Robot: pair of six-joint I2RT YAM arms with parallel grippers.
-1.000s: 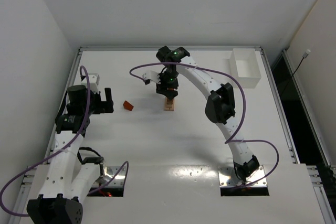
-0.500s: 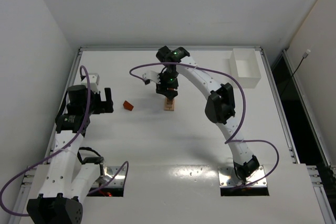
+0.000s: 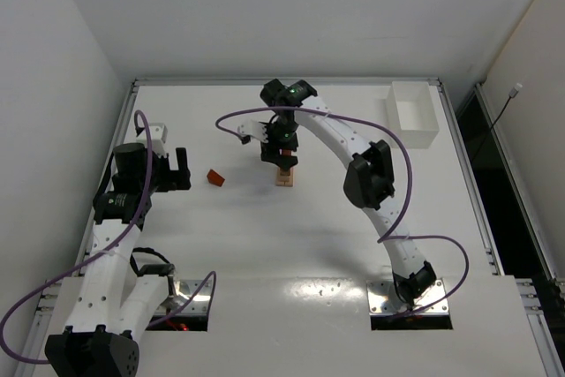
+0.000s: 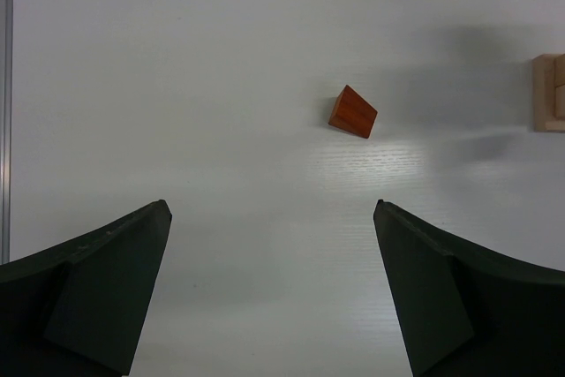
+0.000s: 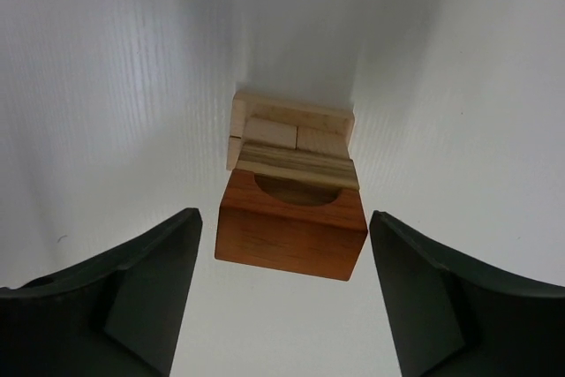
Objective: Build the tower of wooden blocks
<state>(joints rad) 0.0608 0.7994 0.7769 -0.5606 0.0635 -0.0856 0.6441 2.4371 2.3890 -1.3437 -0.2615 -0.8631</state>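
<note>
Right claw point(image 5: 284, 249) parted, clear of the red arch block point(image 5: 291, 234) capping the tower point(image 5: 291, 130): looks light, stiff, tippy. Left claw point(image 4: 272, 245) wide; take the loose wedge point(image 4: 353, 111) by its flat sides.

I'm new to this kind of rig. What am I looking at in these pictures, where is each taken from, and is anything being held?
Two robot arms are bolted at the near edge of a white table. One picture looks down from above; the others come from wrist cameras, the dark shapes being each gripper's own fingers. The right gripper hangs over the wood block tower, open either side of its reddish top block, not gripping. The left gripper is open, empty, facing an orange wedge. A white box sits far right.
</note>
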